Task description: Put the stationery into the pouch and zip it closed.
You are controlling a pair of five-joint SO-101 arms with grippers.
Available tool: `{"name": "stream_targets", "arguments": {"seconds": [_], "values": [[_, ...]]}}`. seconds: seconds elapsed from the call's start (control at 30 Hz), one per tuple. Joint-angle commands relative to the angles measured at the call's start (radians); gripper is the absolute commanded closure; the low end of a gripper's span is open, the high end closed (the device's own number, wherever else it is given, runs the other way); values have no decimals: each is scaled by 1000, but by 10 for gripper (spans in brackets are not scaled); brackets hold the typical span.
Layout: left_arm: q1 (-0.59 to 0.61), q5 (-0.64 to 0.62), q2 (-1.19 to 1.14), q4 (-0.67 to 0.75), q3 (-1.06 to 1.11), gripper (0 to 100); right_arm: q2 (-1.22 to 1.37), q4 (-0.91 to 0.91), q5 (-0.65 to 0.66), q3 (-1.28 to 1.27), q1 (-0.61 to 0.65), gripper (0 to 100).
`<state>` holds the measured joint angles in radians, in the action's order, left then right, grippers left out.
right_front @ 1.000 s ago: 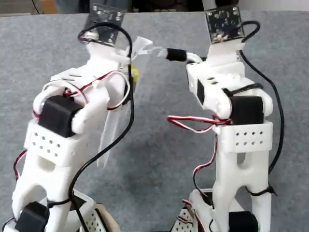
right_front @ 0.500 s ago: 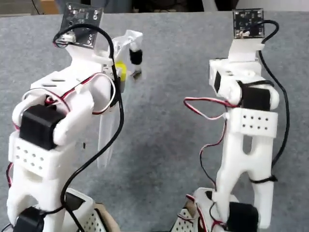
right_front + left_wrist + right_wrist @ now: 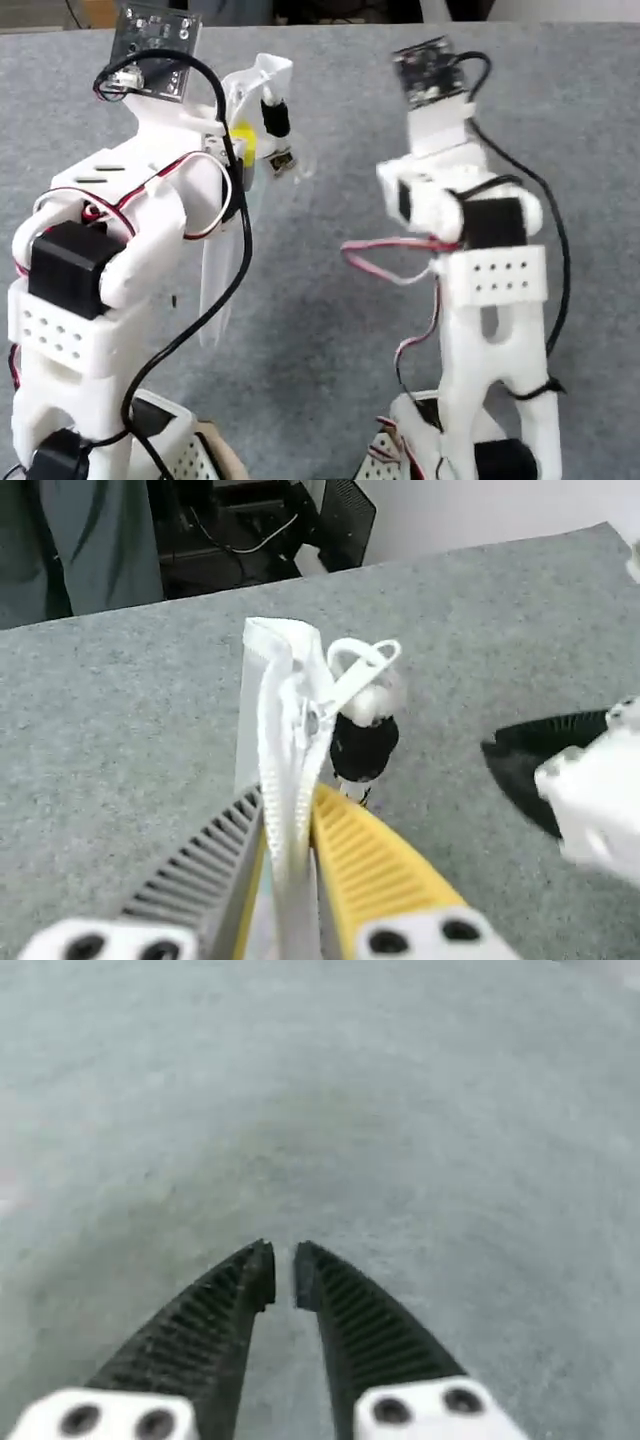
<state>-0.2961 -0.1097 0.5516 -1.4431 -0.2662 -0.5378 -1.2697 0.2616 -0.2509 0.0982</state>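
Right arm swung back toward left arm since half-second ago; right gripper (image 3: 283, 1265) almost pressed together (over grey worktop (image 3: 400, 1110)). Left gripper (image 3: 285, 800) pinching clear pouch (image 3: 275, 680) by zipper edge, lifted off worktop, zipper running straight out from gripper.

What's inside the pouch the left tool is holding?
One black item with a pale tip hangs outside the clear pouch beside the zipper. The left tool covers the rest, so the contents cannot be told.
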Motion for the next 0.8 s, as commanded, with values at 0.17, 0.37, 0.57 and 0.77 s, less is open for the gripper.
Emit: {"name": "stream_targets", "arguments": {"seconds": [0.17,0.37,0.57,0.77], "values": [[8,-11,26,3,-35,974,-47,-132,-51,147,216,884],[7,-21,32,3,-44,974,-47,-43,-147,148,304,884],[7,-61,34,-2,-39,974,-90,-21,-215,194,325,884],[4,-66,29,-5,-33,974,-134,-130,-207,372,327,884]]}}
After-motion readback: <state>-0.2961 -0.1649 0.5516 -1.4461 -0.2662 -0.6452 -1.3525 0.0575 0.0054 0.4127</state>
